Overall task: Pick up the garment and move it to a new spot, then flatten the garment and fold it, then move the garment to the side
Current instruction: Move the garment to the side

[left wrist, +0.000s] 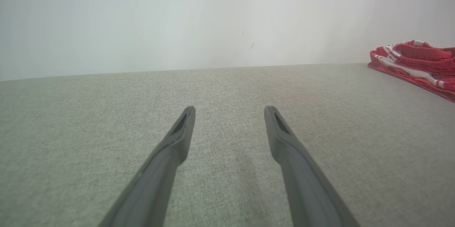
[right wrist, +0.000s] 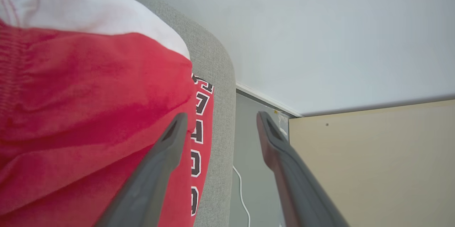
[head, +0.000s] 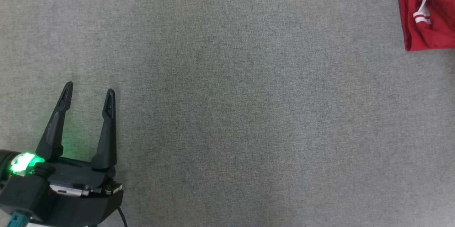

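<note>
**A:** What does the garment point(head: 432, 24) look like?

**B:** Red cloth, bunched in soft folds; a broad white band point(right wrist: 89, 10) across one part; a white drawstring point(head: 423, 4) with a striped end; black letters point(right wrist: 201, 120) edged in white along one hem.

**A:** And where is it?

**B:** On the grey table point(head: 227, 113), far ahead and well to the right of the left gripper point(head: 90, 87); it is just left of the right gripper point(right wrist: 222, 114), whose left finger point(right wrist: 153, 177) crosses in front of the red cloth; touching or not, I cannot tell.

**A:** Which way does it run?

**B:** Its straight near edge runs away from the left gripper, roughly along that gripper's fingers; the letter strip follows the table's rounded edge; the rest is cut off, so I cannot settle the long axis.

**A:** The grippers?

**B:** Both are spread wide; nothing sits between the fingers of either.
</note>
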